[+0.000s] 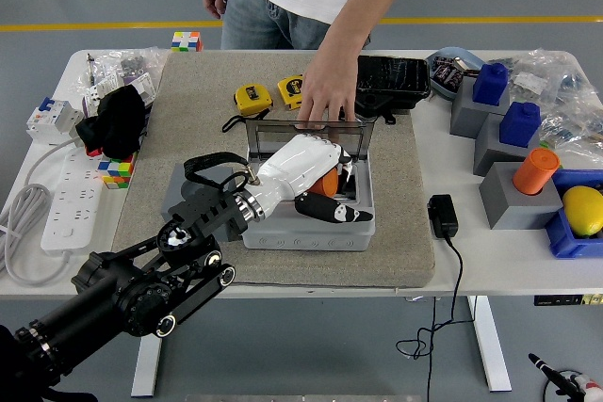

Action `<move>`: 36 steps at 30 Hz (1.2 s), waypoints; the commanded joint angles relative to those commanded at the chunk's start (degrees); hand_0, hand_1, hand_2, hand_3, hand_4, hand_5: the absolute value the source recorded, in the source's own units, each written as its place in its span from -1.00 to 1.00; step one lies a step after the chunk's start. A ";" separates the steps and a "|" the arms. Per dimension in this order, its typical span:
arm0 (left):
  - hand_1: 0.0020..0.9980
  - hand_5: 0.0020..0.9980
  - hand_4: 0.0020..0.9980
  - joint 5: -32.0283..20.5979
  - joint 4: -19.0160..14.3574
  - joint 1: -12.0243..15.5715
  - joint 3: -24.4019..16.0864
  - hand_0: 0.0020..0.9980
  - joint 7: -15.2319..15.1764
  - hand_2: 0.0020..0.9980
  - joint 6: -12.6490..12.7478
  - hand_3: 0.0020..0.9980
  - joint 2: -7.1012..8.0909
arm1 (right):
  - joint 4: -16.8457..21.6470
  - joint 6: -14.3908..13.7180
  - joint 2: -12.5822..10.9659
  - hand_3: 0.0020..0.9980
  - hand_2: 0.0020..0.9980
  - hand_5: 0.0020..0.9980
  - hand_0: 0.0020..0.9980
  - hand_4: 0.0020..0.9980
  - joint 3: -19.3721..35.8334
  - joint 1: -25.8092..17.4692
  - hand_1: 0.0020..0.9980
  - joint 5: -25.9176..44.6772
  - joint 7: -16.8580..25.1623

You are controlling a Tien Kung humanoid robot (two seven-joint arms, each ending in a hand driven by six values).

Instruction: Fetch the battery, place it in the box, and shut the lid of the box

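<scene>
A grey box (301, 234) stands on the grey mat (396, 251), and its clear lid (273, 138) is raised upright at the back. A person's hand (325, 96) rests on the lid's top edge and holds it up. My left hand (334, 197), white with black fingers, reaches into the open box from the left. Its fingers are curled around an orange battery (329, 183), held low inside the box. Much of the box's inside is hidden by the hand. My right arm is just in view at the bottom right.
Two yellow tape measures (252, 98) and a black pouch (393, 80) lie behind the box. A white power strip (71, 200) and a colour cube (117, 172) are at the left. A black adapter (443, 216), grey blocks with blue tops (518, 124) and an orange cylinder (535, 171) stand at the right.
</scene>
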 joint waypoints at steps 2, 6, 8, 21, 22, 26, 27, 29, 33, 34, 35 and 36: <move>-0.77 0.40 1.00 -0.05 0.01 0.00 0.10 -0.77 -0.03 -0.71 -0.01 -0.69 0.00 | 0.00 0.00 -0.02 0.70 0.62 1.00 0.79 1.00 -0.08 0.00 0.74 0.06 0.01; -0.77 0.40 1.00 -0.45 0.11 0.03 0.07 -0.77 -0.26 -0.71 -0.26 -0.69 0.00 | 0.00 0.02 -0.04 0.70 0.62 1.00 0.79 1.00 -0.20 -0.04 0.74 0.11 -0.01; -0.76 0.44 1.00 -0.43 0.14 0.06 0.06 -0.77 -0.23 -0.70 -0.33 -0.69 0.00 | 0.00 0.01 -0.05 0.70 0.62 1.00 0.79 1.00 -0.21 -0.04 0.74 0.14 0.01; -0.73 0.57 1.00 -0.31 -0.18 0.12 0.09 -0.72 -0.48 -0.67 -0.42 -0.66 0.00 | 0.00 0.04 0.02 0.70 0.62 1.00 0.79 1.00 -0.35 -0.20 0.74 0.33 -0.01; -0.73 0.57 1.00 -0.10 -0.29 0.15 0.09 -0.72 -0.46 -0.67 -0.34 -0.66 0.00 | 0.00 0.06 0.03 0.70 0.62 1.00 0.79 1.00 -0.22 -0.23 0.74 0.19 -0.05; -0.66 0.61 1.00 0.49 -0.54 0.20 -0.10 -0.64 -0.39 -0.64 -0.27 -0.61 0.00 | 0.00 0.08 0.02 0.70 0.62 1.00 0.79 1.00 -0.22 -0.29 0.74 0.20 -0.05; -0.66 0.61 1.00 0.47 -0.57 0.22 -0.17 -0.64 -0.42 -0.64 -0.23 -0.61 0.00 | 0.00 0.08 0.02 0.70 0.62 1.00 0.79 1.00 -0.29 -0.29 0.74 0.26 -0.05; -0.66 0.61 1.00 0.61 -0.63 0.17 -0.18 -0.64 -0.38 -0.64 -0.25 -0.61 0.00 | 0.00 0.08 -0.01 0.70 0.62 1.00 0.79 1.00 -0.47 -0.23 0.74 0.43 -0.01; -0.61 0.63 1.00 0.74 -0.42 0.16 0.04 -0.60 -0.37 -0.60 -0.25 -0.58 0.00 | 0.00 0.09 -0.03 0.70 0.62 1.00 0.79 1.00 -0.51 -0.16 0.74 0.48 0.01; -0.61 0.63 1.00 0.77 -0.40 0.16 0.08 -0.60 -0.37 -0.60 -0.24 -0.58 0.00 | 0.00 0.09 -0.04 0.70 0.62 1.00 0.79 1.00 -0.50 -0.15 0.74 0.47 0.01; -0.61 0.63 1.00 0.83 -0.38 0.16 0.10 -0.60 -0.38 -0.60 -0.26 -0.58 0.00 | 0.00 0.09 -0.05 0.70 0.62 1.00 0.79 1.00 -0.41 -0.12 0.74 0.44 0.01; -0.61 0.63 1.00 0.88 -0.38 0.15 0.09 -0.60 -0.38 -0.60 -0.29 -0.58 0.00 | 0.00 0.09 -0.07 0.70 0.62 1.00 0.79 1.00 -0.41 -0.10 0.74 0.48 0.03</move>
